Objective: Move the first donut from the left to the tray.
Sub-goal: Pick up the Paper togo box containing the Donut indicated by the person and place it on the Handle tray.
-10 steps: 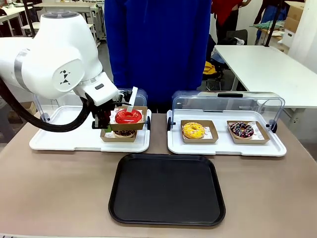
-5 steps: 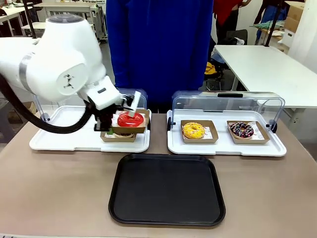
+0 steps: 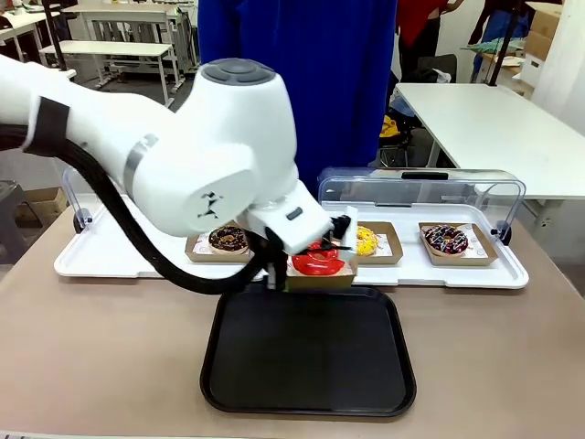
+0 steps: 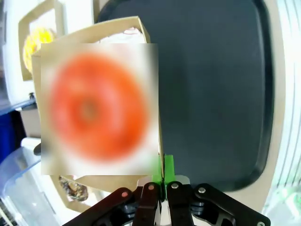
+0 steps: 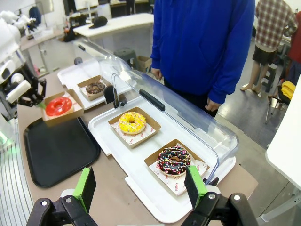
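Four donuts show, each in its own shallow brown cardboard box: the red donut point(image 3: 318, 261), a chocolate donut point(image 3: 228, 240) on the left white tray point(image 3: 101, 262), and a yellow donut point(image 3: 366, 240) and a dark sprinkled donut point(image 3: 446, 240) on the right white tray point(image 3: 512, 273), whose clear domed lid point(image 3: 420, 187) stands raised behind them. One black tray point(image 3: 306, 361) lies nearer the robot, bare on the brown table point(image 3: 101, 357). The red donut is a glossy red-glazed ring on white paper inside its box point(image 5: 59, 109), held in the air over the black tray's far edge, just in front of the yellow donut. The left gripper point(image 4: 162, 176) is pinched tight on the rim of that box, green pads pressed together over the cardboard. The right gripper point(image 5: 141, 186) hangs high over the table with its fingers spread wide, holding nothing. One person in a blue top point(image 3: 297, 87) stands at the far side.
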`<state>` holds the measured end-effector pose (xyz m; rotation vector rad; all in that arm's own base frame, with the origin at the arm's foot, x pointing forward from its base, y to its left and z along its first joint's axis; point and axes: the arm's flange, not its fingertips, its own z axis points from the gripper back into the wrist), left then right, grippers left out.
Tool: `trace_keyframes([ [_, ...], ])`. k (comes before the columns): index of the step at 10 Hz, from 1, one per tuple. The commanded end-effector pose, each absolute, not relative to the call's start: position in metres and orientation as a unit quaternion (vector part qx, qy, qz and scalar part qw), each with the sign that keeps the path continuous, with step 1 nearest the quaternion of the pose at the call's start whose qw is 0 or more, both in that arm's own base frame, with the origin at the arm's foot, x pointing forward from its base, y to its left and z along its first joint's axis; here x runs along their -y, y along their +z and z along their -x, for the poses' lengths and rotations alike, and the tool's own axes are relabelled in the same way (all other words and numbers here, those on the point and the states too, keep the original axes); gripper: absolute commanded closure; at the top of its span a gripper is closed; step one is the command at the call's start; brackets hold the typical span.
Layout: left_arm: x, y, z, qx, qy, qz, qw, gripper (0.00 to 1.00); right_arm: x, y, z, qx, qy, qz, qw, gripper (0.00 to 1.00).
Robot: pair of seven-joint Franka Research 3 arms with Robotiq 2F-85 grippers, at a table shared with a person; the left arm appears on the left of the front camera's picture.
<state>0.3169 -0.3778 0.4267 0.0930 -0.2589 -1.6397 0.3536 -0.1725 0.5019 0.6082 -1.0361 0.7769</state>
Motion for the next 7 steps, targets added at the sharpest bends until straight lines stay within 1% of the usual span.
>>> trace_keyframes([
  [1, 0.393, 0.422, -0.305, 0.123, -0.716, -0.05, 0.685, 0.98, 0.172, 0.501, -0.356, 0.491, 0.361, -0.278, 0.743, 0.0],
  [4, 0.406, 0.403, -0.269, 0.113, -0.731, -0.061, 0.67, 0.98, 0.172, 0.501, -0.356, 0.491, 0.361, -0.278, 0.743, 0.0],
  [6, 0.397, 0.392, -0.258, 0.101, -0.74, -0.072, 0.661, 0.98, 0.172, 0.501, -0.356, 0.491, 0.361, -0.278, 0.743, 0.0],
  [7, 0.392, 0.385, -0.255, 0.098, -0.737, -0.074, 0.665, 0.98, 0.172, 0.501, -0.356, 0.491, 0.361, -0.278, 0.743, 0.0],
])
